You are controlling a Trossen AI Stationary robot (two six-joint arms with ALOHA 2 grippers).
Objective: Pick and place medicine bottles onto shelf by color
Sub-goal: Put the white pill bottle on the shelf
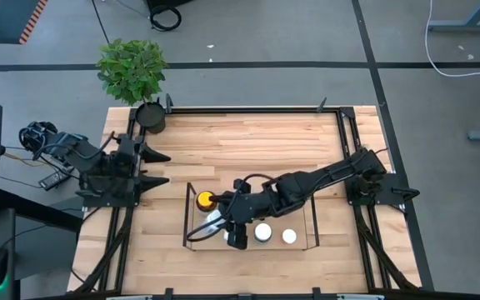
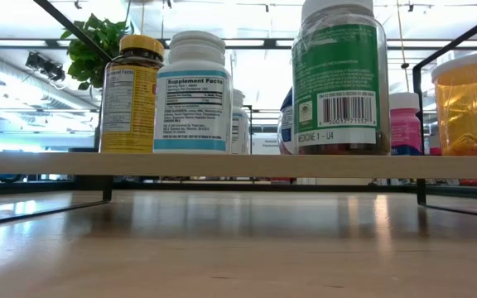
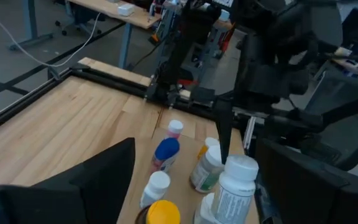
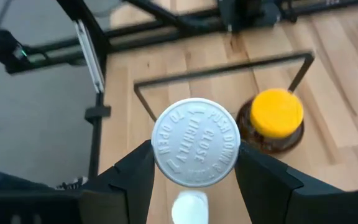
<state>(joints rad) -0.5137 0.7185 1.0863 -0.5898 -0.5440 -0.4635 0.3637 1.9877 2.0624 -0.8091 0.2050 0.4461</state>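
- High view: the right arm reaches across the wooden counter [image 1: 248,150] over the shelf [image 1: 311,225], a low black wire rack near the counter's front edge. The right gripper [image 1: 237,233] sits over the rack's left half, beside the yellow-lidded jar [image 1: 205,199]. Two white caps [image 1: 262,232] stand on the rack to its right. The left arm waits at the counter's left edge, its gripper [image 1: 158,167] spread and holding nothing. A potted plant [image 1: 133,71] stands at the far left corner.
- Low view: bottles stand in a row on the shelf board [image 2: 238,165]: a yellow-labelled bottle [image 2: 131,95], a white supplement bottle [image 2: 192,93], a green-labelled bottle [image 2: 339,79], a pink-capped bottle [image 2: 405,124] and an orange container [image 2: 470,103].
- Left wrist view: a blue-capped bottle [image 3: 166,152], a pink-capped one and several white-capped ones cluster on the shelf board under the right arm.
- Right wrist view: the right gripper [image 4: 196,163] is pinching a white-capped bottle [image 4: 196,150] at both sides of the cap, upright; the yellow-lidded jar [image 4: 277,115] stands just beside it, inside the rack's wire end frame [image 4: 222,73].
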